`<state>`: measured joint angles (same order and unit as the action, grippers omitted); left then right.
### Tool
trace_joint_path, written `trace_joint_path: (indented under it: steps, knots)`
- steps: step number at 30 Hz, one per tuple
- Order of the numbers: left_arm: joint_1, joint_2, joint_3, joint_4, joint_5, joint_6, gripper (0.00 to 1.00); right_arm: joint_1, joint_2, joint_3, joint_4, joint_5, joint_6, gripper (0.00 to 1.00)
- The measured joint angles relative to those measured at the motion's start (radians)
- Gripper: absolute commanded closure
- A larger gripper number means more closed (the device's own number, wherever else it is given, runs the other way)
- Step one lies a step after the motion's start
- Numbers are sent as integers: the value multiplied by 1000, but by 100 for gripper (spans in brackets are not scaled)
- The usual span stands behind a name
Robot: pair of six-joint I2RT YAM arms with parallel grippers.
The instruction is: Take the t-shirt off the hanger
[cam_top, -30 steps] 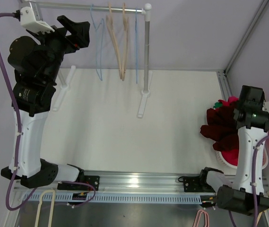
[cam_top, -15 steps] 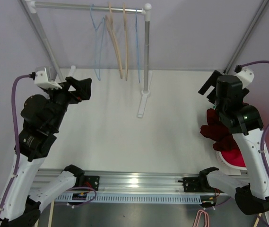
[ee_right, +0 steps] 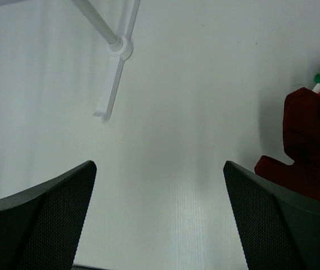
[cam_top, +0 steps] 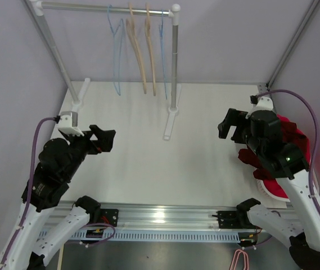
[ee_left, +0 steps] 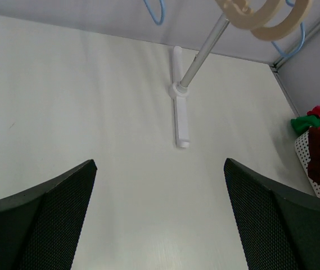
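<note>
Several bare hangers hang on the rack rail [cam_top: 92,7] at the back: a blue hanger [cam_top: 115,53], two wooden hangers [cam_top: 140,53] and another blue hanger [cam_top: 163,53]. No t-shirt shows on any of them. A dark red garment [cam_top: 259,156] lies heaped at the right, also in the right wrist view [ee_right: 311,154]. My left gripper [cam_top: 104,139] hovers open over the left of the table, its jaws wide and empty [ee_left: 158,164]. My right gripper [cam_top: 230,123] hovers open just left of the garment heap, empty too [ee_right: 158,164].
The rack's right post [cam_top: 174,56] stands on a white foot [cam_top: 170,121], its left foot [cam_top: 76,101] near the wall. A white perforated basket [cam_top: 265,190] holds red and green cloth [ee_left: 304,122]. A pink hanger [cam_top: 239,259] lies below the front rail.
My left arm has come down from the rack rail to the near left of the table. My right arm has lifted off the basket and swung left. Both grippers stayed open.
</note>
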<state>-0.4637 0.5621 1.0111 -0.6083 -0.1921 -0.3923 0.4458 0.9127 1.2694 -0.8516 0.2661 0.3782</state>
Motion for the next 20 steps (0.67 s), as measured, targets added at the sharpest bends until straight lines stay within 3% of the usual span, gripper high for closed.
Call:
trace_joint_path:
  steps: [8, 20]
  knots:
    - [-1, -178, -74, -61, 11, 1, 1, 0, -113, -32, -3, -87, -43, 1]
    - [-1, -193, -98, -108, 7, 19, 1, 0, -124, -32, -3, -105, -66, 1]
